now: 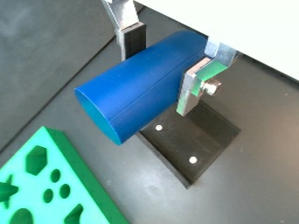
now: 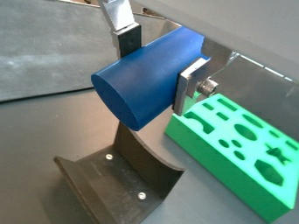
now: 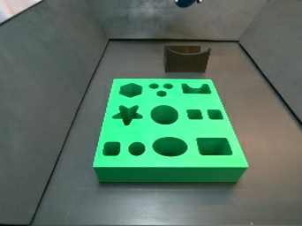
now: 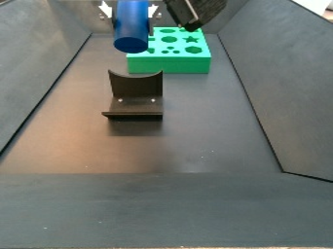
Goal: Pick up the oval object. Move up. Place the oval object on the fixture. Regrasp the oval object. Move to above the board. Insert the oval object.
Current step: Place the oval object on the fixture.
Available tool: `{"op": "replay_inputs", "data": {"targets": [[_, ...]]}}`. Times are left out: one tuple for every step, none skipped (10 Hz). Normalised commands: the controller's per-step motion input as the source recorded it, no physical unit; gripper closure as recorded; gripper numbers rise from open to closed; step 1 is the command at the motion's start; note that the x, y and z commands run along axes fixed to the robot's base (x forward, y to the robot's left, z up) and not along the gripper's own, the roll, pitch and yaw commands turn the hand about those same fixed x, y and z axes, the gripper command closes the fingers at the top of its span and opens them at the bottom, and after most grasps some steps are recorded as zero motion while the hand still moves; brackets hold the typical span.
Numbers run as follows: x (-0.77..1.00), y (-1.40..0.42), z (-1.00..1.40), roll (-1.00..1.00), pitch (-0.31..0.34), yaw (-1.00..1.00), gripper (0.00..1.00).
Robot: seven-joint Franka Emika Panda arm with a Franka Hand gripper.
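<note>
The oval object [image 1: 135, 83], a fat smooth blue peg, lies crosswise between the silver fingers of my gripper [image 1: 163, 68], which is shut on it. Both wrist views show it hanging in the air over the fixture [image 2: 122, 175], a dark block with a curved notch. In a side view the oval object [image 4: 131, 24] hangs above and just behind the fixture [image 4: 132, 95]. The bright green board [image 3: 169, 132] with its shaped holes lies on the floor apart from the fixture [image 3: 185, 57]. Only a blue sliver of the oval object [image 3: 186, 3] shows at that view's upper edge.
Dark sloping walls [image 3: 65, 106] enclose the floor on both sides. The board [image 4: 173, 51] sits at the far end beyond the fixture in a side view, and its edge [image 1: 47, 188] shows in a wrist view.
</note>
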Motion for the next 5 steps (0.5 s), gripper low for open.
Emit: {"op": "replay_inputs", "data": {"targets": [[0.08, 0.04, -0.01, -0.26, 0.232, -0.14, 1.0], [0.1, 0.06, -1.0, -1.0, 0.036, -0.13, 1.0], [0.1, 0.06, -1.0, -1.0, 0.008, -0.13, 1.0], [0.11, 0.07, -1.0, -1.0, 0.018, -0.13, 1.0], [0.12, 0.07, -1.0, -1.0, 0.036, -0.13, 1.0]]}}
